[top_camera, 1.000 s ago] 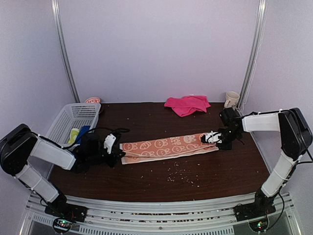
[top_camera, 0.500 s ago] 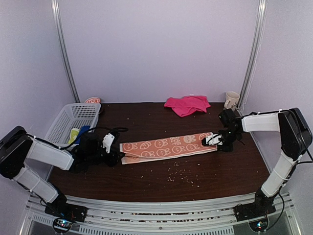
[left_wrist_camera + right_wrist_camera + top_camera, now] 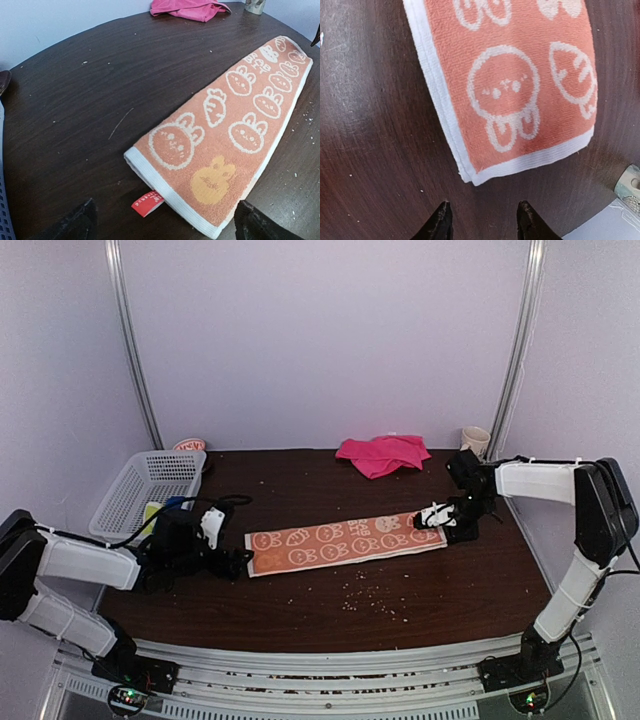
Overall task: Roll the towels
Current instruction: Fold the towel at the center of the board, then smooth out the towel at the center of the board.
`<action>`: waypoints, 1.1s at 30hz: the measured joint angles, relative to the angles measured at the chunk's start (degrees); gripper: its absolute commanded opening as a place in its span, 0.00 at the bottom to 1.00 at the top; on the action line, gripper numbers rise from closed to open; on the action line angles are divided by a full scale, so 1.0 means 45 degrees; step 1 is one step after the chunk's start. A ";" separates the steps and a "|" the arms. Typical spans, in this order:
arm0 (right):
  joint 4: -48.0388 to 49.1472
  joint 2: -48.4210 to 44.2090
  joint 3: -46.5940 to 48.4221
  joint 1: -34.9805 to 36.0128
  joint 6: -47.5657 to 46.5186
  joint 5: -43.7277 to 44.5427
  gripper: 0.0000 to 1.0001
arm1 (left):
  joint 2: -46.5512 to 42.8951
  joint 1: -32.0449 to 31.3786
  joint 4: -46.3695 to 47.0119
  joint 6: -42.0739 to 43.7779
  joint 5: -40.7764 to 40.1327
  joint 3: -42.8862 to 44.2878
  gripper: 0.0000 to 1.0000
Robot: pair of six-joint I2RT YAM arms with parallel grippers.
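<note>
The orange towel (image 3: pixel 345 544) with cream rabbit print lies folded into a long flat strip across the table's middle, also seen as orange towel (image 3: pixel 235 130) and orange towel (image 3: pixel 512 80). A red tag (image 3: pixel 147 202) sticks out at its left end. My left gripper (image 3: pixel 238 562) stands open just off that end, left gripper (image 3: pixel 165 227) with nothing between its fingers. At the strip's right end my right gripper (image 3: pixel 440 523) is open, right gripper (image 3: pixel 482 220) empty and just clear of the towel's corner. The pink towel (image 3: pixel 383 453) lies crumpled at the back.
A white lattice basket (image 3: pixel 140 485) with items inside stands at the left edge. A cream mug (image 3: pixel 474 443) sits at the back right corner. Small crumbs (image 3: pixel 365 600) are scattered on the dark wood in front of the towel.
Both grippers have opened and let go of the orange towel's ends. The left one has drawn back a little to the left; the towel now lies flat.
</note>
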 measured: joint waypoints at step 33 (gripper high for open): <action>0.3240 0.2929 0.3342 -0.1054 1.0049 -0.3230 0.00 | 0.6917 -0.0865 -0.1491 -0.1899 -0.0646 0.6533 0.00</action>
